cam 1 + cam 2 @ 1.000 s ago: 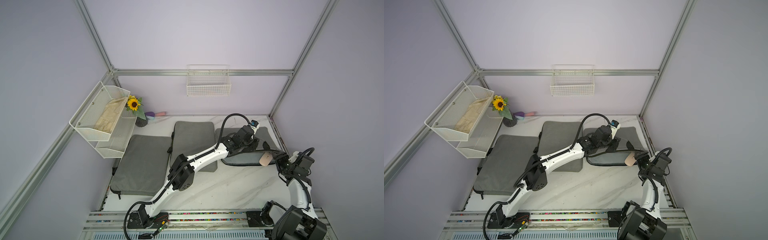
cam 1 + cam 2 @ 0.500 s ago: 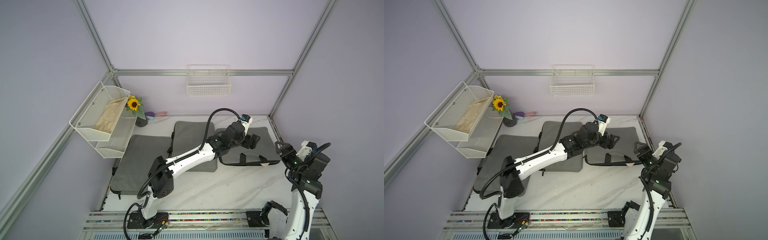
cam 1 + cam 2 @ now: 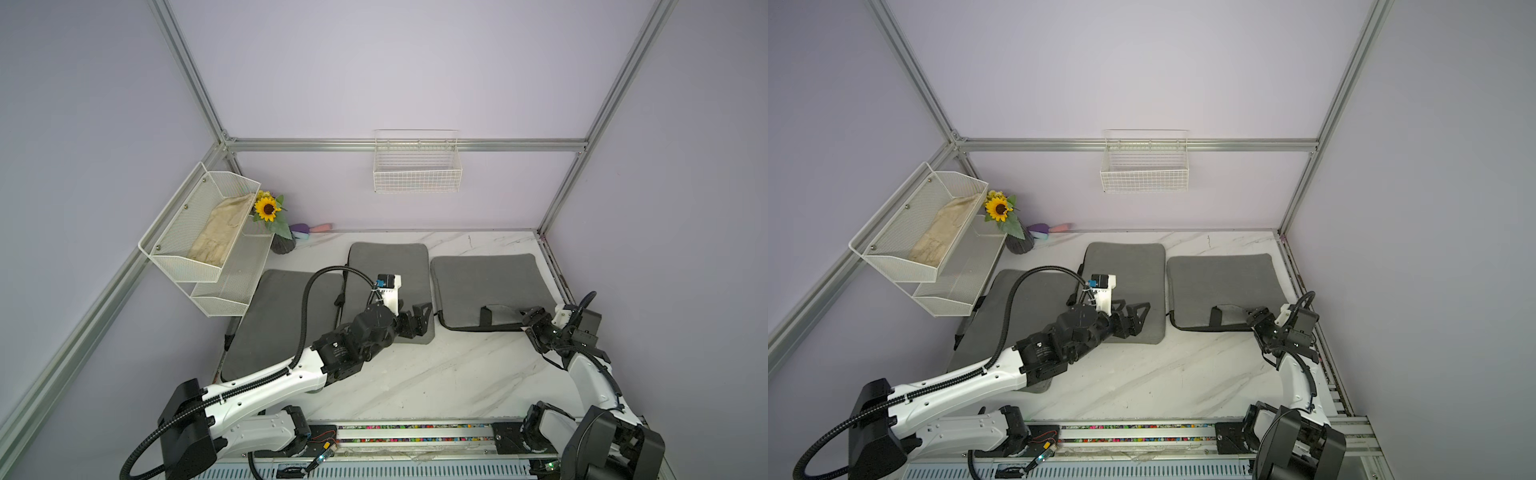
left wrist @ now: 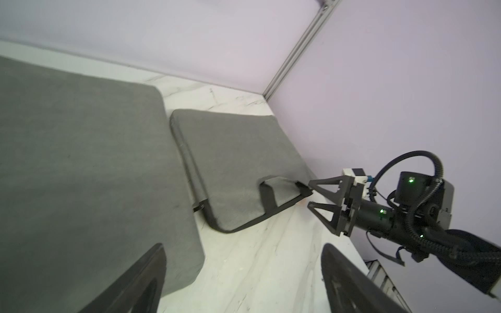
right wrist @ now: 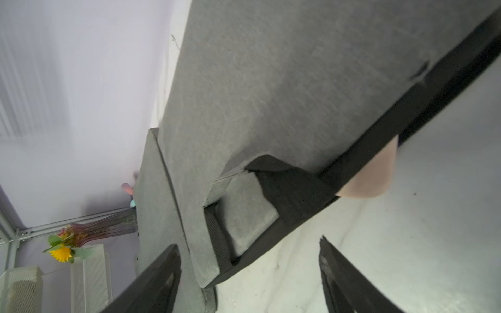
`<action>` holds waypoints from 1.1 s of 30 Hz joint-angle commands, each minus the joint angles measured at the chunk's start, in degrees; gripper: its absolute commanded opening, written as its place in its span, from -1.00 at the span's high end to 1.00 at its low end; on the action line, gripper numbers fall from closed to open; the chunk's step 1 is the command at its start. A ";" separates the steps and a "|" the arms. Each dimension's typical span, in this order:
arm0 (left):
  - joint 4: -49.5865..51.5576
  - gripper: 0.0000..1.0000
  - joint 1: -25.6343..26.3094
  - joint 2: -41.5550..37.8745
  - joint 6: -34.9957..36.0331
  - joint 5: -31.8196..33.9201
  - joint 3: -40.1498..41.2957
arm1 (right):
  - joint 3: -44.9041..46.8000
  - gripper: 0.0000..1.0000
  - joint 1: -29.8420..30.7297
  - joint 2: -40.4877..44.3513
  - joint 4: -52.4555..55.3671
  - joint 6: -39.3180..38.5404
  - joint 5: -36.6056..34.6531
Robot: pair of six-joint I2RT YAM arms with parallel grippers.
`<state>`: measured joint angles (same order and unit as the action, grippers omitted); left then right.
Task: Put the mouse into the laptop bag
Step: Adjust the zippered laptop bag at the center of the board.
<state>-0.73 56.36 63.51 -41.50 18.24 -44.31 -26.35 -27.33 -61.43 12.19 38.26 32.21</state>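
Top views, desk: white marble, with three grey padded bags lying flat on it.
Top views, laptop bag: the right-hand one lay close along the desk's right edge, its black-trimmed side toward the near edge.
Top views, middle bag: it lay just beside the laptop bag, reaching nearer the far edge. A left bag lay along the left edge.
Top views, left gripper: it hung over the middle bag's near right corner, fingers spread, nothing between them.
Top views, right gripper: it sat low at the laptop bag's near right corner. From up there I could not judge its jaws.
Top views, mouse: I could not make it out from above.
Top views, far left corner: a sunflower stood beside a white mesh shelf.
Left wrist view, left gripper: two dark fingers stood wide apart and empty above the middle bag's near right corner.
Left wrist view, right gripper: its jaws were parted and held nothing. The upper tip sat right at the black handle strap on the laptop bag.
Right wrist view, mouse: pale pink and rounded, it poked out from under the laptop bag's black trim onto the desk. The rest was hidden, so I could not tell how far in it sat.
Right wrist view, right gripper: its fingers were wide apart and empty, short of the mouse and clear of it.
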 commanded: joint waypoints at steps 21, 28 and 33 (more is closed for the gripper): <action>0.79 -0.80 -6.25 -13.35 -3.15 6.12 12.22 | -4.74 -0.68 0.22 -8.56 -5.90 0.67 -15.13; 1.07 -0.80 -7.00 -13.63 -3.48 5.34 12.47 | -3.89 -0.68 1.43 -14.27 -12.19 2.89 -11.78; 1.07 -0.81 -7.57 -13.32 -3.68 5.25 12.41 | -5.12 -0.67 6.89 -20.65 -17.96 6.17 -9.92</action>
<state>1.61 49.41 50.74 -44.45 23.62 -33.93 -29.91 -23.42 -79.92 -1.10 41.58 20.45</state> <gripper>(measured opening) 0.903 0.838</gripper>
